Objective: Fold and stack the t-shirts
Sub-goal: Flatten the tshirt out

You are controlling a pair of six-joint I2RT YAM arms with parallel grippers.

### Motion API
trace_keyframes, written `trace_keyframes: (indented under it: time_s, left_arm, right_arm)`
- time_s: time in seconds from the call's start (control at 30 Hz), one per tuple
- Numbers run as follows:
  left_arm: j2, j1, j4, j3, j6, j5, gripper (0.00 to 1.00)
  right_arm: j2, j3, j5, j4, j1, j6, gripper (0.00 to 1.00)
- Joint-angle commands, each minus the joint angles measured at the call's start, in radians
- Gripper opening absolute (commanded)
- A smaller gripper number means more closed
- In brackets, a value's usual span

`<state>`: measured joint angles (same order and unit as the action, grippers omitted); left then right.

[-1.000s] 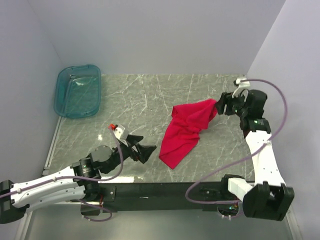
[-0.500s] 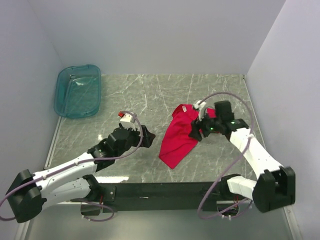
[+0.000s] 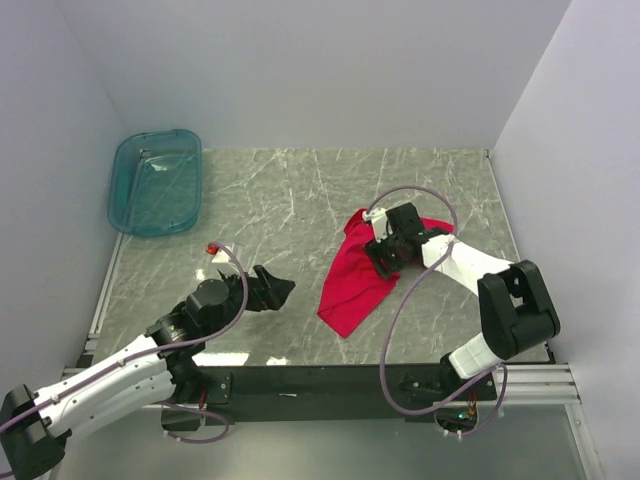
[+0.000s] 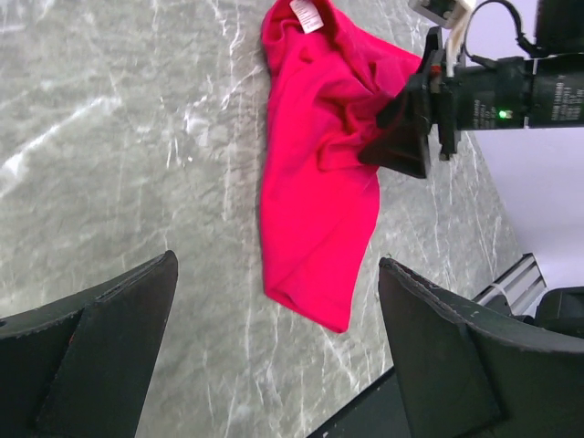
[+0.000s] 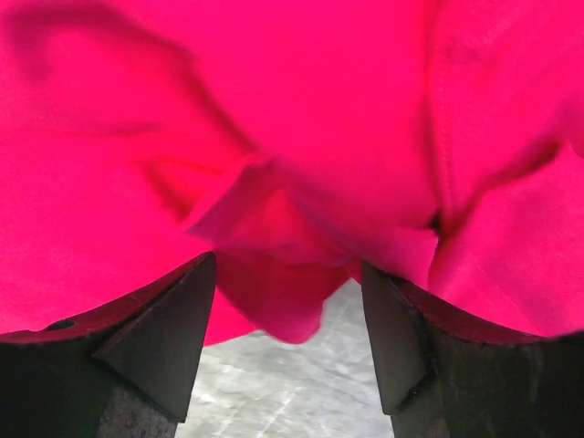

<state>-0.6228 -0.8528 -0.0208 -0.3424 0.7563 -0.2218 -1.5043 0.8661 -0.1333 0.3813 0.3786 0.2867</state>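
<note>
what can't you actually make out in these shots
- Top view: the right gripper and its arm hide the middle of the t-shirt.
- Left wrist view: the neck label sits at the top edge, too small to read.
- Right wrist view: blurred cloth fills the frame; which part of it, cannot tell.

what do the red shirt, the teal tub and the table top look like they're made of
Red t-shirt: soft matte cloth, likely cotton; it bunches in limp folds.
Teal tub: translucent glossy plastic; see-through tinted walls.
Table top: grey, white-veined stone look with a slight sheen; real marble or laminate, cannot tell.
</note>
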Motion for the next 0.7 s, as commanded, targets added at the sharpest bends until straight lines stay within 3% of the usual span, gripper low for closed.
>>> trace_keyframes:
  time_s: [0.0, 0.13, 0.23, 0.27, 0.47, 0.6, 0.67]
  left_arm:
    - [0.041, 0.004, 0.018, 0.016, 0.044, -0.001, 0.97]
    - [0.037, 0.006, 0.013, 0.023, 0.044, 0.001, 0.97]
    - [0.020, 0.006, 0.010, 0.010, 0.041, 0.012, 0.97]
    - [0.018, 0.006, 0.010, 0.006, 0.040, 0.013, 0.97]
    - [0.005, 0.006, 0.004, -0.013, 0.014, 0.010, 0.97]
    - [-0.028, 0.008, -0.002, -0.036, -0.012, 0.018, 0.97]
    - [-0.041, 0.011, -0.016, -0.053, -0.038, 0.024, 0.97]
  right_arm:
    - [-0.020, 0.045, 0.101, -0.029, -0.003, -0.026, 0.69]
    - [-0.043, 0.051, 0.074, 0.008, -0.001, -0.009, 0.54]
    - [-0.037, 0.063, 0.041, 0.053, -0.001, 0.008, 0.23]
    - [-0.028, 0.068, 0.029, 0.062, -0.003, 0.011, 0.02]
    - [0.169, 0.092, 0.006, 0.148, -0.061, 0.058, 0.00]
    - [0.334, 0.129, -0.128, 0.284, -0.239, 0.164, 0.00]
    - [0.436, 0.102, -0.128, 0.347, -0.407, 0.265, 0.00]
